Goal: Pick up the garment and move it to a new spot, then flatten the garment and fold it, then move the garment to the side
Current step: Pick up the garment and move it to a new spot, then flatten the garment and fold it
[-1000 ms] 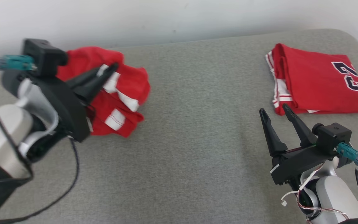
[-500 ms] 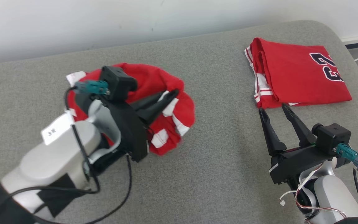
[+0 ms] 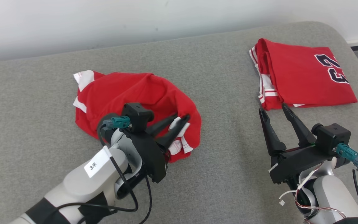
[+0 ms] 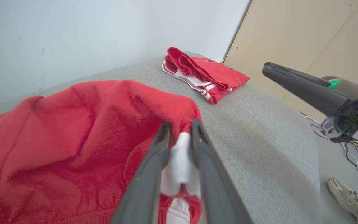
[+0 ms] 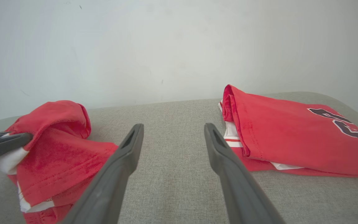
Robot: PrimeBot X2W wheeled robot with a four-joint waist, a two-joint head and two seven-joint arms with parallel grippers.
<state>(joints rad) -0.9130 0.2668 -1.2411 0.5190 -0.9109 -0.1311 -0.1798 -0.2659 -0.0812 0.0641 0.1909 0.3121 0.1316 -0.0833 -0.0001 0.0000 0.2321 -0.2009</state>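
- One grey upholstered surface (image 3: 222, 174) lies under both tools and carries both garments. Its rounded corner sits beyond the right-hand tool.
- Two red garments with white trim lie on it, well apart, one by each tool.
- The crumpled garment (image 3: 129, 93) (image 4: 73, 124) (image 5: 57, 146) is bunched in a loose heap around and beyond the left tool's fingers. It is plain red cloth, wrinkled and shadowed. White bands with thin red stripes run along its edges, and one white corner sticks out on the side farthest from that tool.
- The folded jersey (image 3: 303, 77) (image 4: 210, 73) (image 5: 291, 133) lies just beyond the right tool's fingertips as a flat rectangle. Its striped white edges are stacked on the side toward the left tool, and a dark number is printed near its far end.
- There are two tools, each with two long dark fingers.
- The left tool (image 3: 181, 118) (image 4: 180, 124) has its fingers nearly together, clamped on a white strip at the crumpled garment's edge.
- The right tool (image 3: 273, 108) (image 5: 173, 126) (image 4: 291, 77) has its fingers apart, with nothing between them, over bare grey fabric.
- One pale laced shoe (image 4: 350, 193) rests on the floor past the surface's edge, below the right tool in the left wrist view.
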